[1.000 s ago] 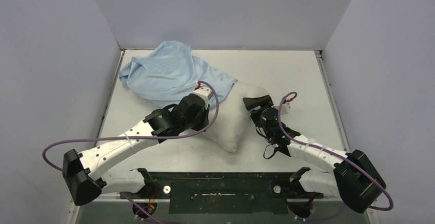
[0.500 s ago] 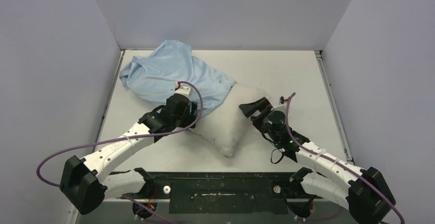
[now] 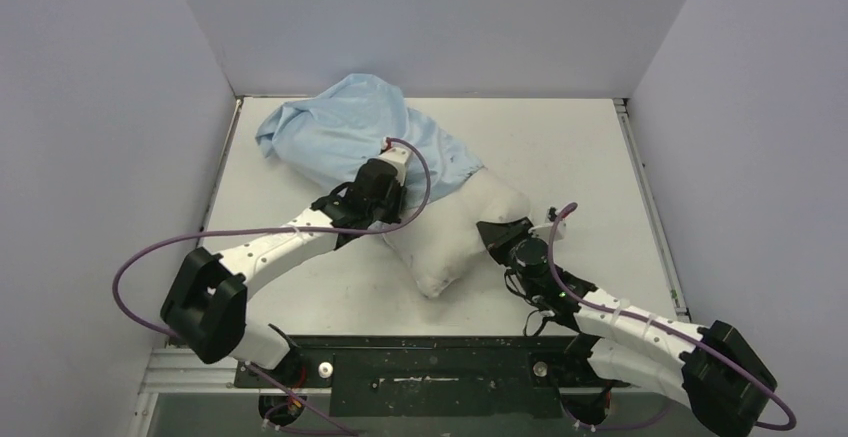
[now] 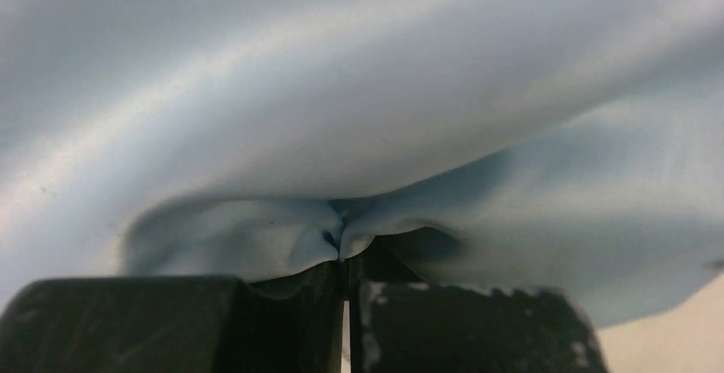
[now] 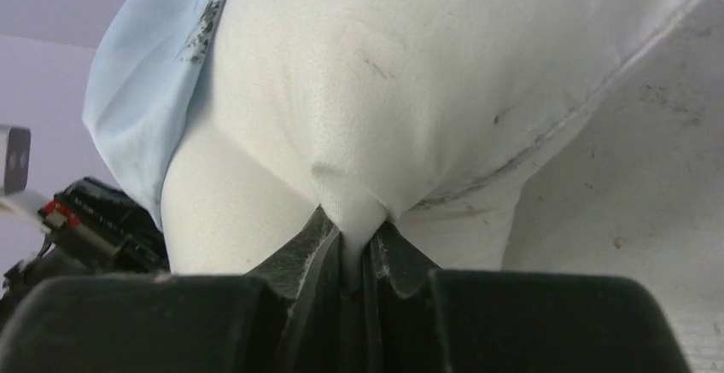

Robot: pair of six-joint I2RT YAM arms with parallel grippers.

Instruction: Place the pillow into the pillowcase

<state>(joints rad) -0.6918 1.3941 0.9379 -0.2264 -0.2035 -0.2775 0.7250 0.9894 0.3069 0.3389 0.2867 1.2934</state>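
**mattk:** Standing right next to the rig. The pillow (image 3: 455,227) is lying diagonally around the middle of the tabletop (image 3: 570,147). Its far end is tucked inside the light-blue pillowcase (image 3: 340,132), and the near corner is poking out bare toward the near edge.

**jo_r:** And the hands, what are they doing?

**mattk:** The left hand (image 4: 341,255) is pinched tight on a fold of the pillowcase, and you can see the cloth bunch up right where the fingertips meet. It's sitting about where the blue ends and the off-white starts. The right hand (image 5: 354,249) is clamped on a little pucker of the pillow's own fabric, on the pillow's right side, just beside a seam.

**jo_r:** Is the case lying flat?

**mattk:** Nope, it's wrinkled and heaped up toward the far left of the tabletop, close to the back wall (image 3: 430,17). There are a few dark smudges on the pillow cloth, and some on the case's edge too.
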